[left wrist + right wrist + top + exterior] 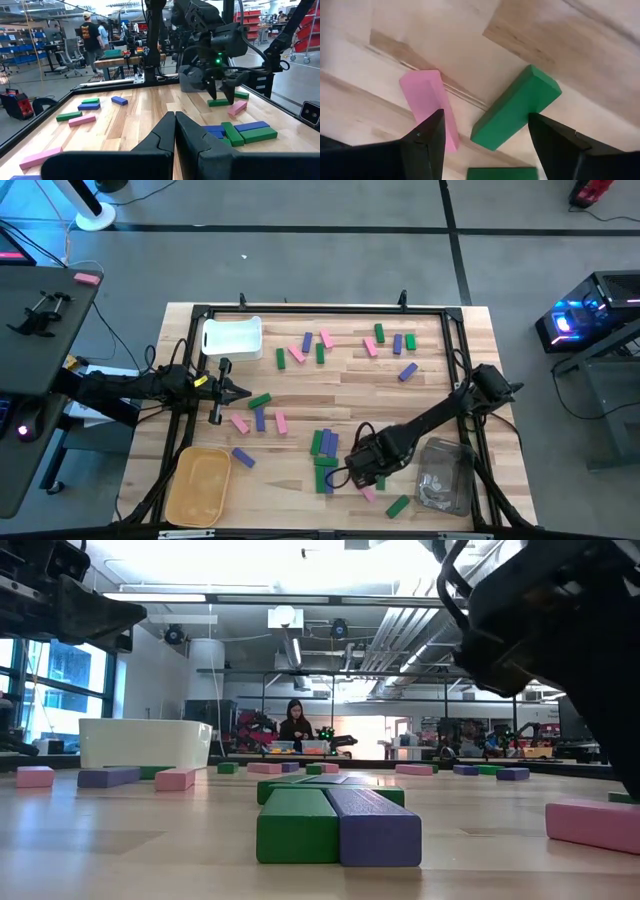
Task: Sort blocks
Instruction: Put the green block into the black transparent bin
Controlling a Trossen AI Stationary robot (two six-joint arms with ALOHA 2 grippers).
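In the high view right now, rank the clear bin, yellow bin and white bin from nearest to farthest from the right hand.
1. Clear bin: just beside the open right hand, at the table's right front corner.
2. Yellow bin: across the table, at the left front corner.
3. White bin: farthest, at the far left, beyond the left hand.

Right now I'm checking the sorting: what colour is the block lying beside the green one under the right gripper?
Pink, clearest in the right wrist view.

1. High view looks straight down over the whole bench [420, 370].
2. Low view sits at bench height, facing the room.
3. Left wrist view faces the right pincer [221, 91]; right wrist view hangs close above the blocks [515, 107].
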